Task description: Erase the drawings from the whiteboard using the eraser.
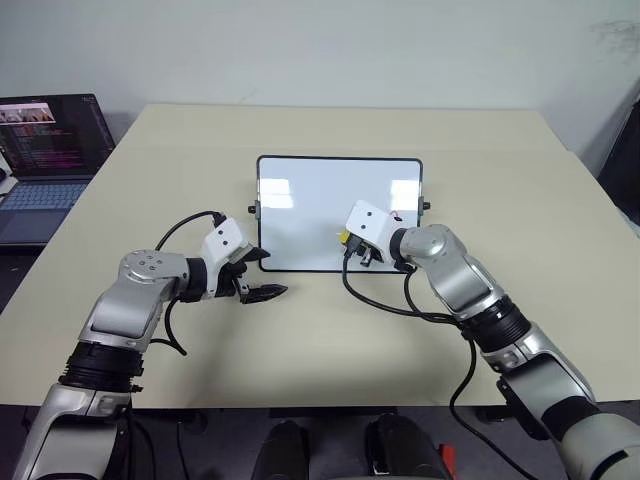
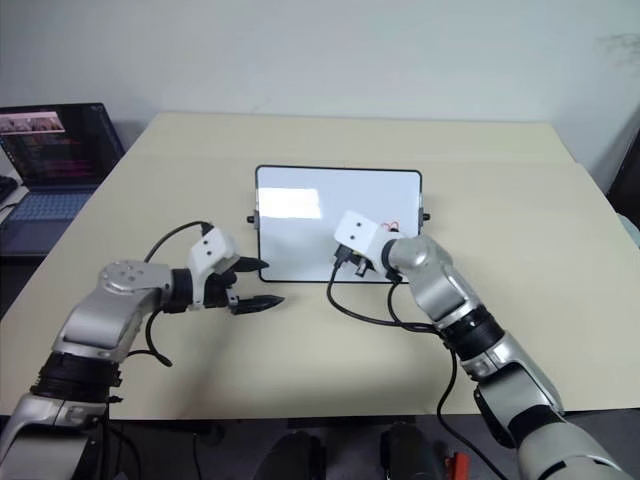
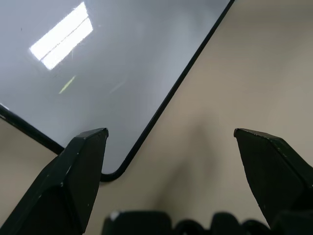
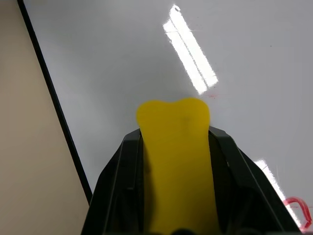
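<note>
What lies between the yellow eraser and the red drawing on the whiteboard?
The black right finger of the right pincer. In the right wrist view, the eraser in the right pincer and the red drawing are separated by that finger.

This looks like an office or a lab room set up for robot trials. A broad, plain beige rectangular worktop (image 1: 520, 200) stands close to a bare, pale painted wall (image 1: 330, 50) on the far side. On a lower grey surface to the far left sits an open grey laptop (image 1: 45, 150), its dark screen filled with lines of coloured code and a strip of small pictures. Near the middle of the worktop lies a small glossy white board with a thin black frame (image 1: 300, 200), the kind used for marker notes.
</note>
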You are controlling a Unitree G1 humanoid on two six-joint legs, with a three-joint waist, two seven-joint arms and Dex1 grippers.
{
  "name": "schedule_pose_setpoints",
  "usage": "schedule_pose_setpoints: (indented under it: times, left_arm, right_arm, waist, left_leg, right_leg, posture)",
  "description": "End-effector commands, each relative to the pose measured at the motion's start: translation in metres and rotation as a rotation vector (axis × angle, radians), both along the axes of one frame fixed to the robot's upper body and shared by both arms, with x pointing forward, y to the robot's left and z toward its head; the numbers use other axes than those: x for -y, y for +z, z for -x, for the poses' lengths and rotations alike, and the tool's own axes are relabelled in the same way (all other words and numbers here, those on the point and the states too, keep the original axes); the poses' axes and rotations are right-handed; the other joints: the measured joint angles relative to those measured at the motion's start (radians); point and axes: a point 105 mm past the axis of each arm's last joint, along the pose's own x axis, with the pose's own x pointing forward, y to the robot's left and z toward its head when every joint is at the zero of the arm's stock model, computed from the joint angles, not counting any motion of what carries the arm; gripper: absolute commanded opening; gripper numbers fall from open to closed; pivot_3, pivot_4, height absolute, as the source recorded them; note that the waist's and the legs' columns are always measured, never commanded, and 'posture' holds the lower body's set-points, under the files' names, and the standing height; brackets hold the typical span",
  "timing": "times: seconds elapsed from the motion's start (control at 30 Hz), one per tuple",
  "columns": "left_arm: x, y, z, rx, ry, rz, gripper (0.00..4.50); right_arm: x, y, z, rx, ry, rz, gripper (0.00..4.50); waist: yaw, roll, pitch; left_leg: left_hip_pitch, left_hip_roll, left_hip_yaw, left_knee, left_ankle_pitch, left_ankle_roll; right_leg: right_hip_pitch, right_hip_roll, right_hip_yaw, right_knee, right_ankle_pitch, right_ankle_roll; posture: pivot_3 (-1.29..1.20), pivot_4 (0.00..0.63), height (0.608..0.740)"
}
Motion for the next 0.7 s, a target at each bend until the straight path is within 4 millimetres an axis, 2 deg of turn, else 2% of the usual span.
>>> schedule_pose_setpoints:
  times: [0.03, 0.17, 0.33, 0.43, 0.53, 0.63, 0.7]
  left_arm:
    - [0.003, 0.02, -0.003, 0.052, -0.001, 0.049, 4.5]
    - [0.006, 0.027, -0.006, 0.056, 0.007, 0.092, 4.5]
    - [0.01, 0.036, -0.008, 0.065, 0.012, 0.133, 4.5]
    - [0.012, 0.041, -0.009, 0.066, 0.016, 0.16, 4.5]
    - [0.013, 0.043, -0.009, 0.066, 0.016, 0.167, 4.5]
    - [0.014, 0.042, -0.008, 0.063, 0.015, 0.169, 4.5]
    - [0.015, 0.043, -0.008, 0.061, 0.012, 0.174, 4.5]
  right_arm:
    - [0.0, 0.039, -0.017, 0.149, -0.064, -0.08, 1.35]
    - [-0.013, 0.048, -0.015, 0.179, -0.029, -0.1, 1.35]
    - [-0.045, 0.024, 0.001, 0.127, 0.1, -0.032, 1.35]
    - [-0.052, 0.02, 0.002, 0.125, 0.109, -0.021, 1.35]
    - [-0.045, 0.025, -0.008, 0.162, 0.057, -0.02, 1.35]
    - [-0.026, 0.034, -0.019, 0.194, 0.001, -0.018, 1.35]
    - [-0.015, 0.032, -0.018, 0.185, -0.004, -0.01, 1.35]
  waist:
    - [0.0, 0.0, 0.0]
    - [0.002, 0.0, 0.0]
    - [0.001, 0.0, 0.0]
    - [0.001, 0.001, 0.0]
    - [0.002, 0.0, 0.0]
    - [0.002, 0.0, 0.0]
    - [0.007, 0.0, 0.0]
  left_leg:
    - [0.0, 0.0, 0.0, 0.0, 0.0, 0.0]
    - [-0.002, 0.0, 0.0, 0.0, 0.0, 0.0]
    - [-0.004, 0.0, 0.0, -0.002, -0.001, 0.0]
    - [-0.004, 0.0, 0.0, -0.002, -0.001, 0.0]
    - [-0.004, 0.0, 0.0, -0.002, -0.001, 0.0]
    - [-0.003, 0.0, 0.0, -0.001, -0.001, 0.0]
    - [-0.003, -0.001, 0.0, -0.001, -0.001, 0.0]
  right_leg:
    - [0.0, 0.0, 0.0, 0.0, 0.0, 0.0]
    - [-0.001, 0.0, 0.0, -0.001, 0.0, 0.0]
    - [-0.002, -0.001, 0.0, -0.004, -0.001, 0.0]
    - [-0.002, -0.001, 0.0, -0.004, -0.001, 0.0]
    - [-0.002, -0.001, 0.0, -0.003, -0.001, 0.0]
    - [-0.002, -0.001, 0.0, -0.002, -0.001, 0.0]
    - [-0.002, -0.001, -0.001, -0.002, -0.001, 0.0]
  posture:
    - [0.0, 0.15, 0.74]
    - [0.0, 0.15, 0.74]
    - [0.0, 0.15, 0.74]
    - [0.0, 0.15, 0.74]
    - [0.0, 0.15, 0.74]
    - [0.0, 0.15, 0.74]
    - [0.0, 0.15, 0.74]
